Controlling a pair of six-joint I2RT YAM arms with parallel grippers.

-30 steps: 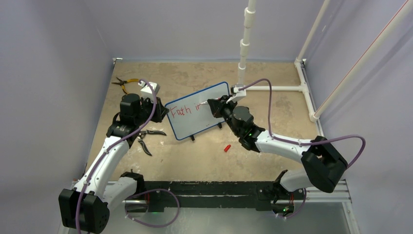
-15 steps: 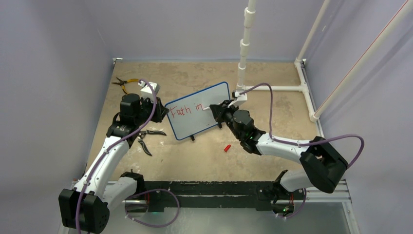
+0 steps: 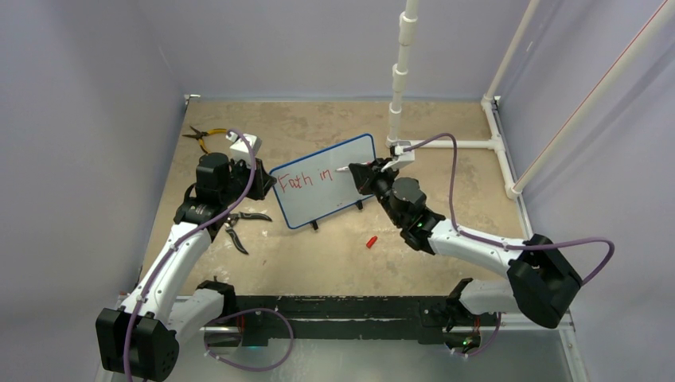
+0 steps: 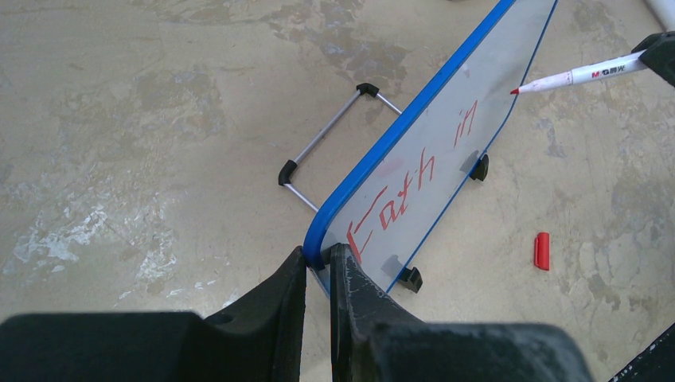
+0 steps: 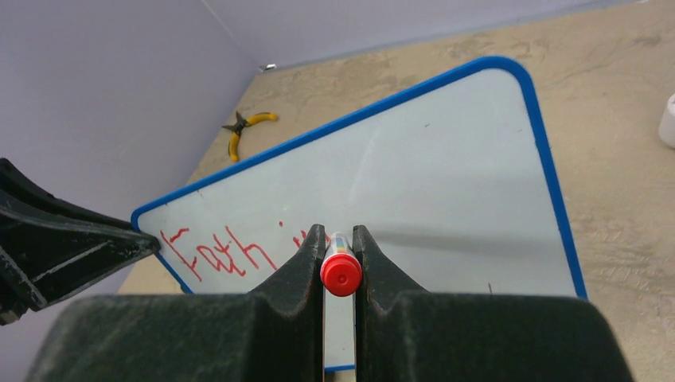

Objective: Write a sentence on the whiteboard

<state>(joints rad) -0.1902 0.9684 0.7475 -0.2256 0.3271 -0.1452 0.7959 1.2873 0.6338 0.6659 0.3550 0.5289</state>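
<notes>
The whiteboard (image 3: 334,195), white with a thin blue frame, stands tilted at the table's middle. Red lettering (image 3: 309,180) on it reads "Fath in", one line only; it also shows in the left wrist view (image 4: 414,179) and the right wrist view (image 5: 219,251). My left gripper (image 4: 318,259) is shut on the whiteboard's left corner (image 4: 314,243). My right gripper (image 3: 368,177) is shut on a white marker with a red end (image 5: 341,273). The marker's red tip (image 4: 515,91) is near the board's upper right part, right of "in"; whether it touches I cannot tell.
A red marker cap (image 3: 371,241) lies on the table in front of the board. Black pliers (image 3: 239,227) lie by the left arm. Yellow-handled pliers (image 3: 203,135) lie at the back left. A white pipe frame (image 3: 454,144) stands at the back right.
My right gripper has moved the marker right along the board, away from the finished "in". The left gripper and board have not moved.
</notes>
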